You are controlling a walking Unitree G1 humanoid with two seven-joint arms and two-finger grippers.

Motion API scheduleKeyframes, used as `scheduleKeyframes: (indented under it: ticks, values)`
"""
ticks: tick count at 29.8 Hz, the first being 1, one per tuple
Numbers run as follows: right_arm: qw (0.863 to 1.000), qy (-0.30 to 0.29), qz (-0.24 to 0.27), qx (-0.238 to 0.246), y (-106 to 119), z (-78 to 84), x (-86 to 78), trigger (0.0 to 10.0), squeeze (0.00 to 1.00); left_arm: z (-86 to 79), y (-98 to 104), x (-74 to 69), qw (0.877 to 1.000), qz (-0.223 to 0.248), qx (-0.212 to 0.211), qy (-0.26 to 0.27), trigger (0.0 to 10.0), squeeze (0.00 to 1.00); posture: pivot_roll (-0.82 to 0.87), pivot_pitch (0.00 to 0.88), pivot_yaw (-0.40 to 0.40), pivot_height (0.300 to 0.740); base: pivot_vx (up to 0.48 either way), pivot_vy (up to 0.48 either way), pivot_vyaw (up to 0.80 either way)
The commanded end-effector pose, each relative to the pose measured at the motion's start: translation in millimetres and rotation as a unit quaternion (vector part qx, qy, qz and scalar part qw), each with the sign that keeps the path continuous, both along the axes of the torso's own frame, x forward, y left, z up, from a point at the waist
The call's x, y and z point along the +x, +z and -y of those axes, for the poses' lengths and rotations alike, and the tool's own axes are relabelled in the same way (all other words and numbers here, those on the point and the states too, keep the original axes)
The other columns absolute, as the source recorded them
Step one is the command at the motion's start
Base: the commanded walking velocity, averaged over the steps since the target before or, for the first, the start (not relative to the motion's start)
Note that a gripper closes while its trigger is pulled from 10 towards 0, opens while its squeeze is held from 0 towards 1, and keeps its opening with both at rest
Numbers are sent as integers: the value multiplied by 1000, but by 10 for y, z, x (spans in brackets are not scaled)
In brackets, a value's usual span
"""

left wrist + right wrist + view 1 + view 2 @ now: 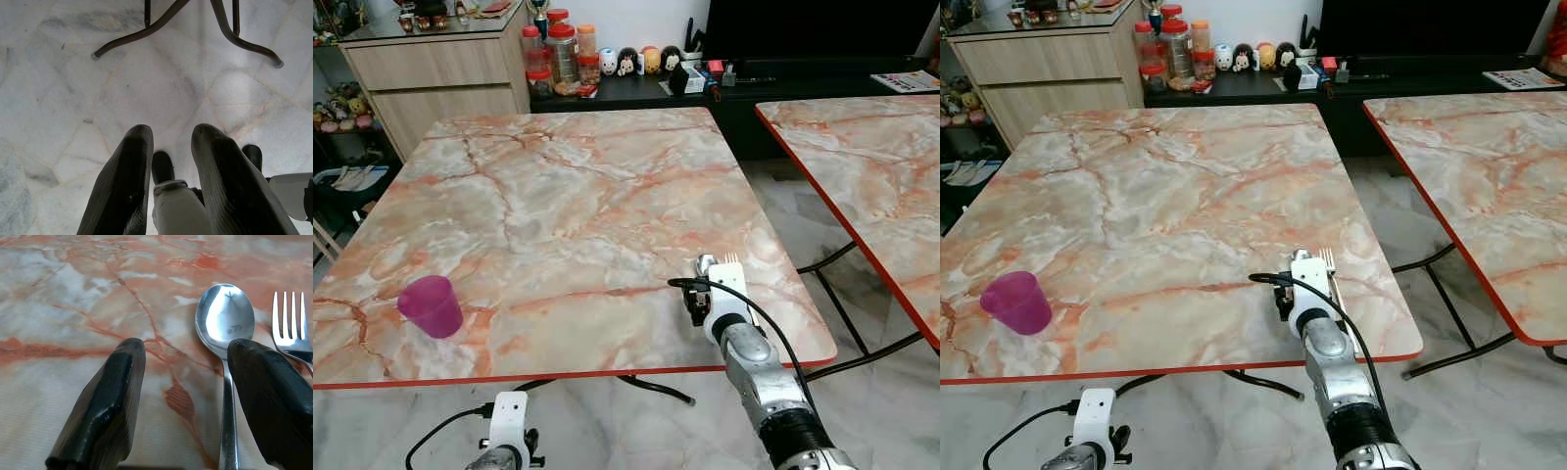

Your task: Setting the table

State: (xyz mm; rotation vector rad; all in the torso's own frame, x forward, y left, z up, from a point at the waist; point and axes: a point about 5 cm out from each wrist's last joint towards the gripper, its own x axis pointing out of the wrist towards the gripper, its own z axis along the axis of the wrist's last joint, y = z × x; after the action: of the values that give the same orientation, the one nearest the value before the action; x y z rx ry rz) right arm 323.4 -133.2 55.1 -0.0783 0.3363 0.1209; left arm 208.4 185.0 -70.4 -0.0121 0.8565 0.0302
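Spoon [224,328] and fork [292,328] lie side by side near the table's [558,196] right front corner, handles toward the robot. Right gripper [193,396] sits open, spoon handle beside one finger. Left gripper [171,181] hangs idle, open.

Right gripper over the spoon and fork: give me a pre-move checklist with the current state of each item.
1. Right gripper open: ok, a wide gap shows between its fingers.
2. Spoon flat on the table, bowl facing up: ok.
3. Fork lying beside the spoon, apart from it: ok.
4. Gripper centred on the spoon: not ok; the handle runs close along one finger, not mid-gap.
5. Purple cup upright near the table's front left edge, far from the cutlery: ok.
6. Left gripper out of the way: ok, it hangs below the table edge over the floor.
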Motion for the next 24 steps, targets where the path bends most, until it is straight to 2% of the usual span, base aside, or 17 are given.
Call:
scheduleKeyframes:
  ticks: [1, 3, 11, 24]
  values:
    - [1000, -6, 8, 0, 33, 12, 41, 10000, 0, -19, -20, -36, 1000, -9, -1, 6, 10000, 0, -88, 0, 2, 740, 0, 0, 0]
    - [1000, -25, 13, -2, 55, 82, 57, 10000, 0, -25, -20, -37, 1000, -9, -1, 6, 10000, 0, -88, 0, 4, 740, 0, 0, 0]
    - [999, -36, 5, -6, 15, 138, 40, 10000, 0, -25, -22, -40, 1000, -10, -2, 3, 10000, 0, -91, 0, 6, 740, 0, 0, 0]
    - [999, -37, -22, 2, -124, 84, -24, 10000, 0, -34, -31, -57, 1000, -14, -1, 3, 10000, 0, -84, 0, 4, 740, 0, 0, 0]
